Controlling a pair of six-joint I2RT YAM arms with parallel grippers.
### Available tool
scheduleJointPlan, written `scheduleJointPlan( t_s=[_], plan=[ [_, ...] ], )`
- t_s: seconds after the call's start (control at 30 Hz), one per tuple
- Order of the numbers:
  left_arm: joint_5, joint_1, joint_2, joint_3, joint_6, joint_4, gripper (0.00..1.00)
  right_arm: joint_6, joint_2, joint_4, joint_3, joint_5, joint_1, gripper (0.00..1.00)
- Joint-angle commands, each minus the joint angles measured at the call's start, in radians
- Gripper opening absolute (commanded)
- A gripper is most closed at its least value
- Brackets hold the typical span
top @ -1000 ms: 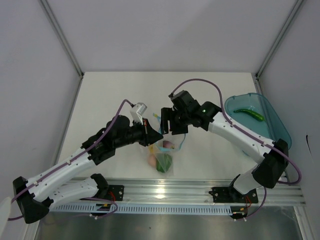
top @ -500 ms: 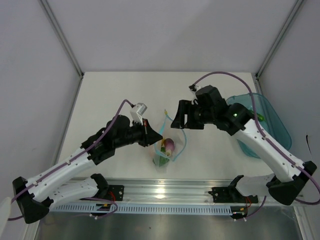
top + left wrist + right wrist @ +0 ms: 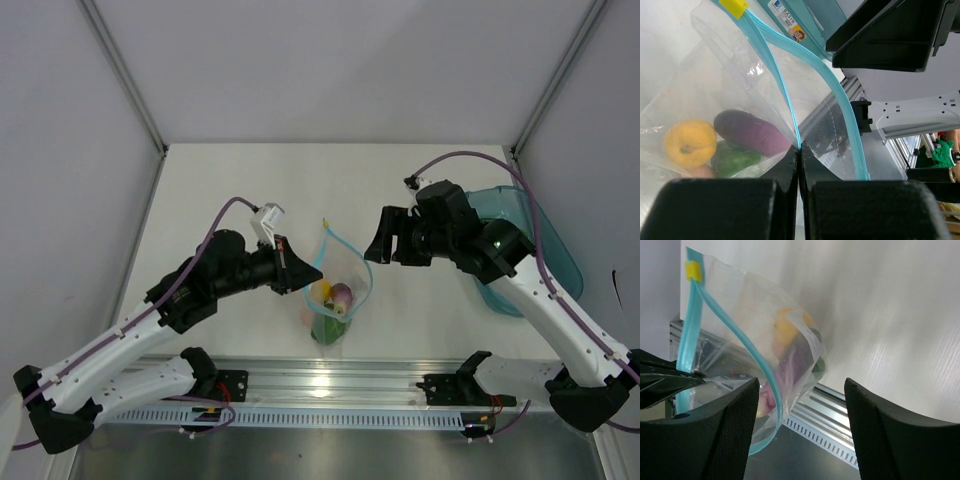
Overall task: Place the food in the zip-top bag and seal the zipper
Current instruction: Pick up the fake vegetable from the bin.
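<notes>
Two grey walls flank the white desk; left tool pinches the zipper of the zip-top bag, right tool gapes empty.

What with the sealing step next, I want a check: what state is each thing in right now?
zip-top bag: held up, mouth open.
zipper: unsealed, strips apart.
yellow pepper: inside the bag.
eggplant: inside the bag.
green bell pepper: inside the bag.
egg: inside, mostly hidden.
left jaws: shut on the zipper.
right jaws: open, empty.
</notes>
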Motion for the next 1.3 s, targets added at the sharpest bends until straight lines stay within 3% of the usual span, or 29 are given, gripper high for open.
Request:
scheduleJointPlan(
  t_s=[0.0, 0.07, 0.17, 0.23, 0.27, 0.53, 0.9, 1.27],
  plan=[
    [0.008, -0.007, -0.005, 0.015, -0.027, 0.008, 0.01, -0.014, -0.04, 0.031, -0.033, 0.012, -0.002, 0.7],
    [0.015, -0.007, -0.014, -0.007, -0.044, 0.025, 0.01, -0.036, -0.046, 0.027, -0.036, 0.038, -0.007, 0.7],
    [0.011, -0.007, -0.034, -0.028, -0.045, 0.024, 0.01, -0.063, -0.043, -0.021, -0.015, 0.095, -0.033, 0.78],
    [0.0, -0.007, -0.047, -0.035, -0.041, 0.021, 0.01, -0.062, -0.046, -0.046, 0.001, 0.153, -0.085, 0.96],
    [-0.003, -0.009, -0.051, -0.039, -0.039, 0.021, 0.01, -0.051, -0.061, -0.044, -0.002, 0.176, -0.103, 0.99],
    [0.008, -0.007, -0.075, -0.056, -0.015, 0.024, 0.01, -0.048, -0.104, 0.017, -0.084, 0.13, -0.358, 0.99],
    [0.048, -0.007, -0.063, -0.073, 0.024, 0.048, 0.01, -0.047, -0.09, 0.023, -0.091, 0.147, -0.55, 1.0],
    [0.111, -0.007, -0.023, -0.113, 0.019, 0.149, 0.01, 0.021, 0.083, 0.106, -0.188, 0.144, -0.875, 0.97]
  ],
)
